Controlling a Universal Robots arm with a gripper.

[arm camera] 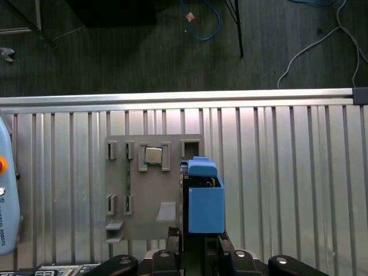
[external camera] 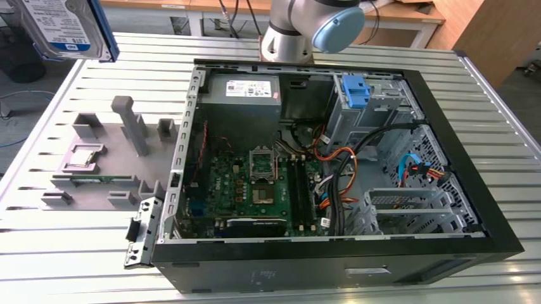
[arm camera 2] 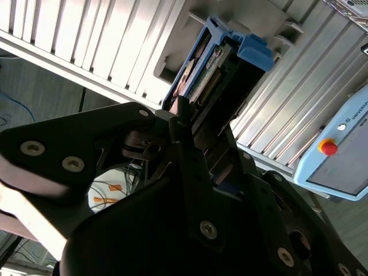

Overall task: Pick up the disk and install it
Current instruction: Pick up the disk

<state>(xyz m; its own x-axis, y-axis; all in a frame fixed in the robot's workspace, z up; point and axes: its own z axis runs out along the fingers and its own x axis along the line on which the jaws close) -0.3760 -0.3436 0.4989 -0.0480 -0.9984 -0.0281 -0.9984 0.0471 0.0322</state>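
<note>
Silver disk [external camera: 57,25], white-and-blue label, blue rail bracket, held above the table [external camera: 68,253]; jaws clamped on it.

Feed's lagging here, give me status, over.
Tool shut on the disk. Disk in the air above the grey fixture, outside the computer case. Nothing else touching it.

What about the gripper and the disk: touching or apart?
Touching. In the second wrist view the gripper clamps the disk between its fingers with no gap. In the exterior view the disk hangs well above the table.
</note>
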